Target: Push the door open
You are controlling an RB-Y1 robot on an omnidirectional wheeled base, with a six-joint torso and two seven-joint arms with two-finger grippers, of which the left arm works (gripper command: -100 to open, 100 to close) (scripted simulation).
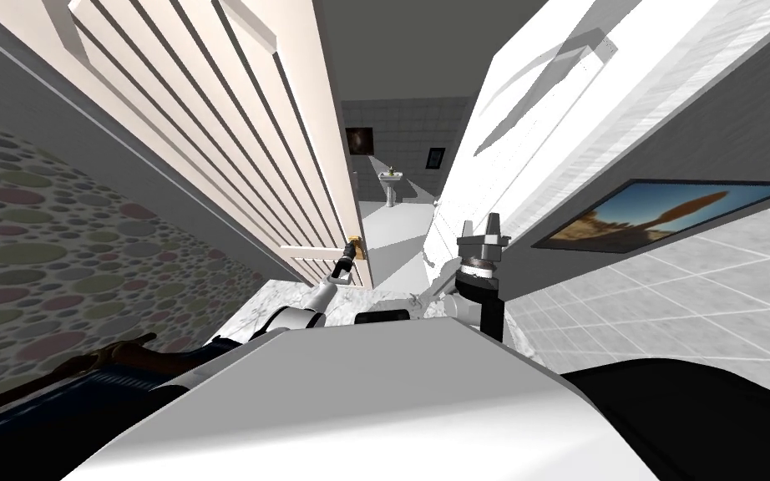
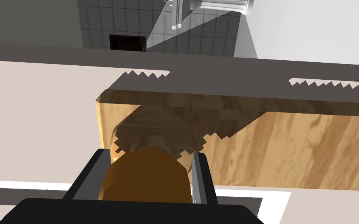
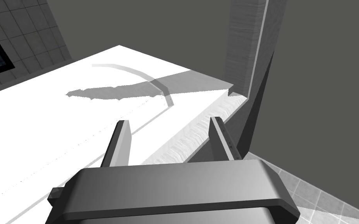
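A cream panelled door (image 1: 233, 134) stands partly open on my left, with a gap beyond its edge. On that edge is a brown knob (image 1: 355, 244) on a wood-grain plate (image 2: 291, 144). My left gripper (image 1: 348, 255) reaches up to the knob. In the left wrist view its fingers (image 2: 200, 175) press the sides of the brown knob (image 2: 143, 179), so the left gripper (image 2: 151, 153) is shut on it. My right gripper (image 1: 485, 227) is raised in front of a white surface (image 3: 77, 116), and the right gripper (image 3: 169, 121) is open and holds nothing.
Through the gap lies a tiled room with a pedestal sink (image 1: 390, 185) and small dark pictures on its back wall. A white door (image 1: 542, 125) rises close on my right, and a landscape picture (image 1: 667, 213) hangs further right. A pebble-patterned wall (image 1: 49, 250) runs along my left.
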